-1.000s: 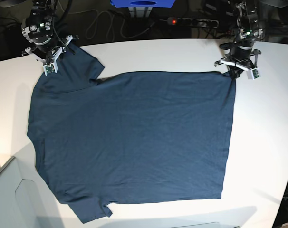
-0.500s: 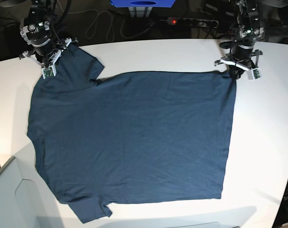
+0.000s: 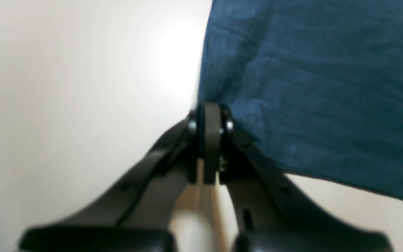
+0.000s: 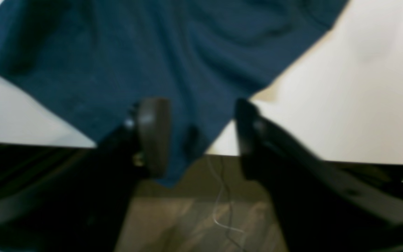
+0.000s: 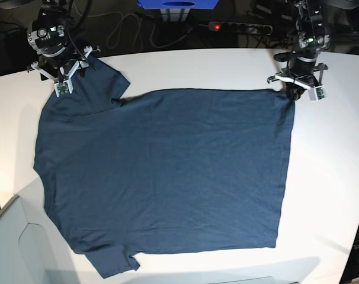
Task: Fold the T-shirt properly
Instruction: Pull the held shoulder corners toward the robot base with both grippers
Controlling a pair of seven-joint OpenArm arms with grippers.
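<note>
T-shirt (image 5: 167,171) lies flat across the white bench (image 5: 333,177). Left claw (image 3: 208,119) is clenched on its far right corner; right claw (image 4: 201,133) stands released over the far left sleeve.

- The plain dark navy-blue cloth T-shirt (image 5: 162,177) lies spread flat on the large white round-edged table (image 5: 333,177).
- The left gripper (image 5: 295,89) is at the shirt's far corner on the base view's right.
- The right gripper (image 5: 64,74) is over the far sleeve on that view's left.
- Behind the table lies a black power strip (image 5: 239,26).
</note>
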